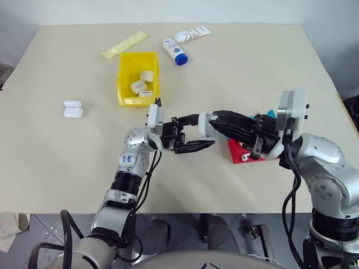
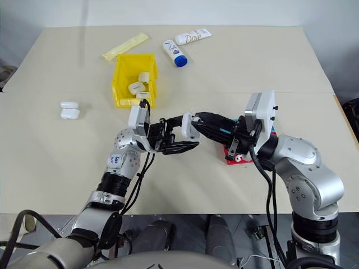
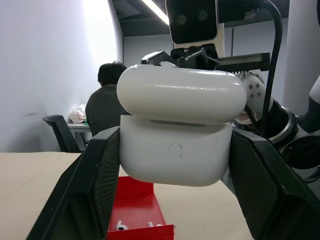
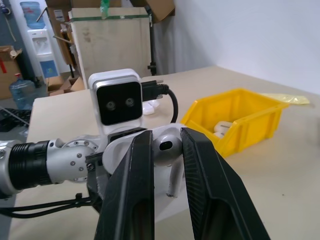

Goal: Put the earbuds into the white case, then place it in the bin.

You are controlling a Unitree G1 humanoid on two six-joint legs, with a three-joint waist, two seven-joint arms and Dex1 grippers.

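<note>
My left gripper (image 1: pixel 205 131) is shut on the white case (image 3: pixel 175 150), held above the table's middle with its lid (image 3: pixel 180 95) raised. From the right, my right gripper (image 4: pixel 167 146) is shut on one earbud (image 4: pixel 167 150), stem pointing down, right at the case; I cannot tell whether they touch. More earbuds (image 3: pixel 120 226) lie in the red tray (image 1: pixel 242 152) under my right hand. The yellow bin (image 1: pixel 137 78) stands farther back and left on the table and holds several white cases.
Another white case (image 1: pixel 73 109) lies on the table at the left. Two lotion tubes (image 1: pixel 190 35) (image 1: pixel 175 51) and a yellow packet (image 1: pixel 124 45) lie behind the bin. A person (image 3: pixel 105 107) sits in the room beyond the table.
</note>
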